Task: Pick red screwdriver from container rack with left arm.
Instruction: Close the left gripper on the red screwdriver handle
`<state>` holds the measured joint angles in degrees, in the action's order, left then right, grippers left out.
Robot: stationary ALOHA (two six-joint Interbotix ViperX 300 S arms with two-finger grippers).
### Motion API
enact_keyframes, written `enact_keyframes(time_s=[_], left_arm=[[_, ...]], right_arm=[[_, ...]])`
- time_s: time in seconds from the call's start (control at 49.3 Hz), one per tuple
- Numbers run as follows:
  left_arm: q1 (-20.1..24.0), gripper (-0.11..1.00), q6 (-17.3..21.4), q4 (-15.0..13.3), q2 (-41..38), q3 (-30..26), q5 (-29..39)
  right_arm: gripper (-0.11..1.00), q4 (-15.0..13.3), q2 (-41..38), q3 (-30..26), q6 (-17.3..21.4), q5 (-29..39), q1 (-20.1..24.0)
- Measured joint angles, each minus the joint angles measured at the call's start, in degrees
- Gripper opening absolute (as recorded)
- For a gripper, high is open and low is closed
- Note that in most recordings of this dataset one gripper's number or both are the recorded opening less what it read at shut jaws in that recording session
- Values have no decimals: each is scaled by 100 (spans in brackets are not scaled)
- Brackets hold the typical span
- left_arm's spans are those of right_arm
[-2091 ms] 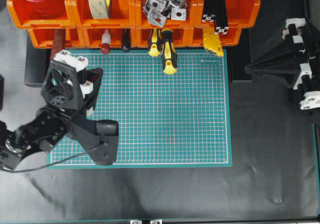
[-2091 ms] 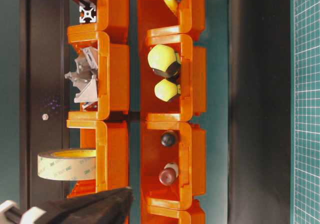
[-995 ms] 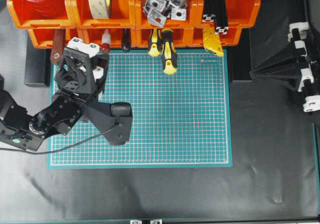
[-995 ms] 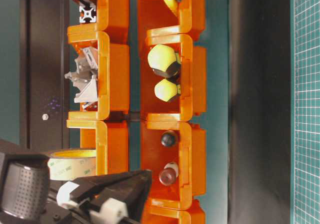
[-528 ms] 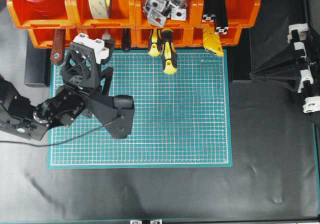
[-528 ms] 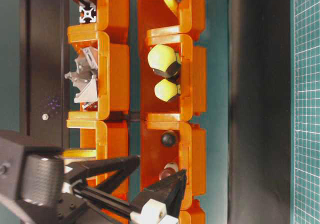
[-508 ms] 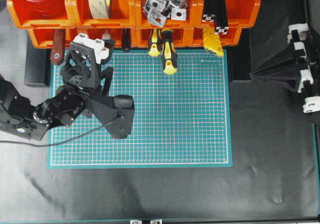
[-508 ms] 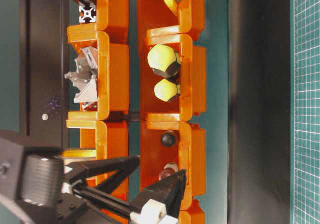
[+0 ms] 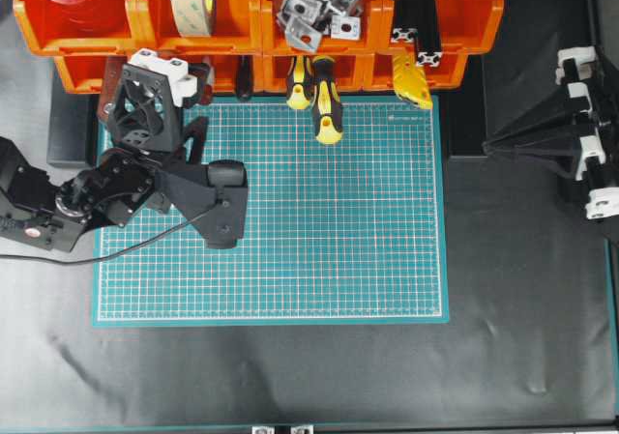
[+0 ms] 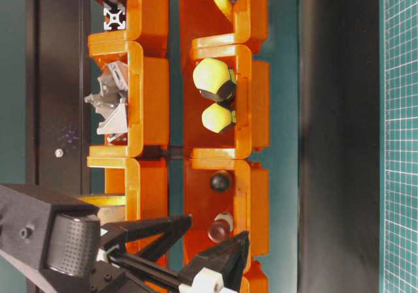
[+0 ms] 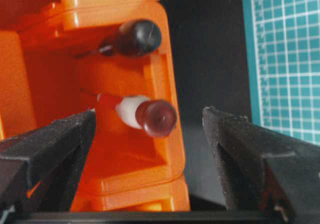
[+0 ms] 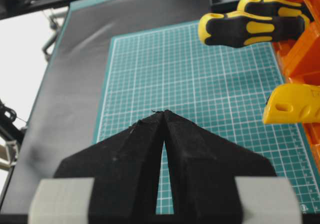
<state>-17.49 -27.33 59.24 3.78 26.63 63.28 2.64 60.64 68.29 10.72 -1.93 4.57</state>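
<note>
Stage in hand, by judgement: approach for the grasp, with nothing yet gripped

- Left pincer (image 11: pixel 145 129): jaws spread wide and empty, one finger (image 11: pixel 47 144) on each side of the wrist view. Spread this far presumably to clear the handle before closing
- Red screwdriver (image 11: pixel 150 116): lodged in a lower bin of the container rack (image 9: pixel 464 14), at the second opening from the left in the overhead view. Rounded red end cap pointing out of the open front, white band just behind it, shaft running back into the bin. Stored cap outward, so the handle is the only part offered to a grasp from the front
- Alignment: end cap centred between the two fingers in the wrist view, no contact visible on either side. In the table-level view, pincer tips (image 10: pixel 215 254) close in front of the red cap (image 10: pixel 220 229); whether level with it cannot be told
- Neighbouring item: a dark-capped tool (image 11: pixel 135 37) in the same bin, apart from the red handle. Likely outside the jaw span, though a sideways drift could catch it
- Right pincer (image 12: pixel 163 116): jaws pressed together, holding nothing, parked beside the green mat (image 12: pixel 200 89) above the surface, well apart from the rack opening in use. Kept back presumably because the task assigns the pick to the left arm (image 9: pixel 58 202)
</note>
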Motion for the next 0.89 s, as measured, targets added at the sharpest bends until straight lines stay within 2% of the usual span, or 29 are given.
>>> enact_keyframes(time_s=[0.386, 0.508, 0.629, 0.792, 0.893], left_arm=[[185, 83, -97, 0, 0, 53, -149], [193, 80, -105, 0, 0, 62, -167], [229, 66, -97, -9, 0, 88, -149], [246, 34, -97, -9, 0, 88, -132], [229, 33, -88, -18, -9, 79, -123]], right_arm=[[0, 9, 0, 0, 9, 0, 44], [0, 0, 0, 0, 9, 0, 44], [0, 0, 0, 0, 18, 9, 53], [0, 0, 18, 9, 18, 9, 70], [0, 9, 18, 9, 26, 9, 70]])
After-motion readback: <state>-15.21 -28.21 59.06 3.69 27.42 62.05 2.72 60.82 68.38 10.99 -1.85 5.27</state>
